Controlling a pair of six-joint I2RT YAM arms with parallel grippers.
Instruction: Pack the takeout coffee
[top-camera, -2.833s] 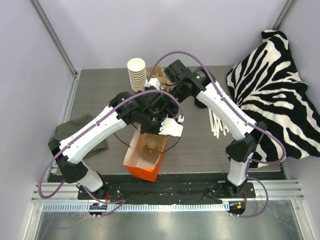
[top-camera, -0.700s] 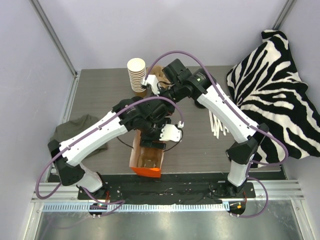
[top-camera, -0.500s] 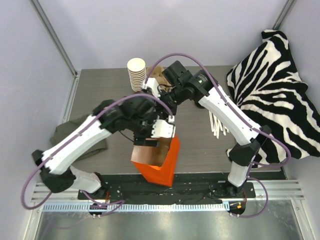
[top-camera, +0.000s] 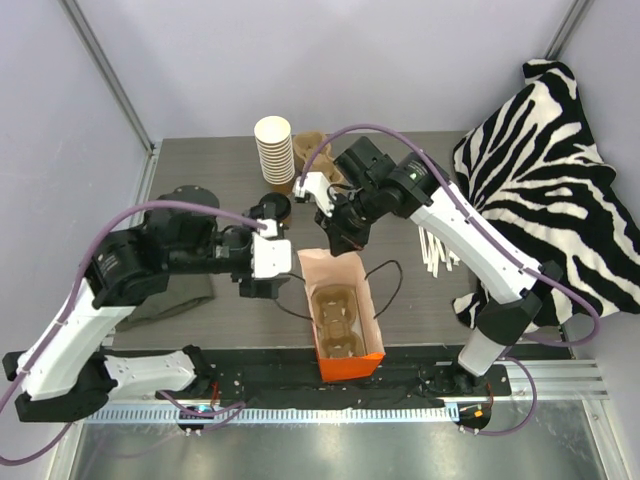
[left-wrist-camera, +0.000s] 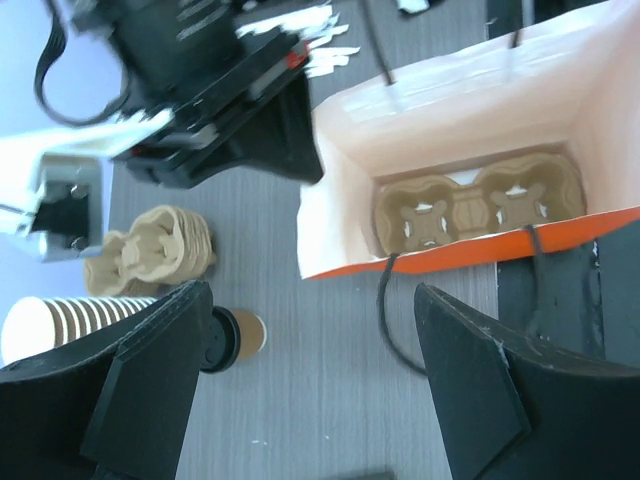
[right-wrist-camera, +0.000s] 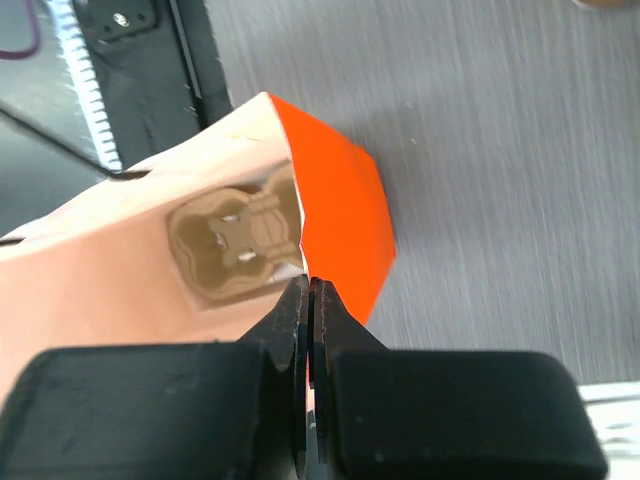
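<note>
The takeout coffee (top-camera: 272, 207), a small brown cup with a black lid, stands on the table left of the bag; in the left wrist view the takeout coffee (left-wrist-camera: 232, 338) shows beside my left finger. The orange paper bag (top-camera: 350, 362) stands upright and open, with a brown cup carrier (top-camera: 335, 318) on its floor. My right gripper (top-camera: 338, 240) is shut on the far rim of the bag (right-wrist-camera: 345, 220); the right gripper (right-wrist-camera: 308, 285) shows paper between its tips. My left gripper (top-camera: 272, 265) hangs open left of the bag, and nothing lies within the left gripper (left-wrist-camera: 310, 400).
A tall stack of lidless cups (top-camera: 273, 148) and spare carriers (top-camera: 315, 150) stand at the back. White sticks (top-camera: 432, 250) lie right of the bag. A zebra cloth (top-camera: 545, 190) fills the right side and a green cloth (top-camera: 190, 290) lies under my left arm.
My left gripper has let go of the bag, opened and pulled back to the left. The bag has swung upright and shifted right, and my right gripper now pinches its far rim.
</note>
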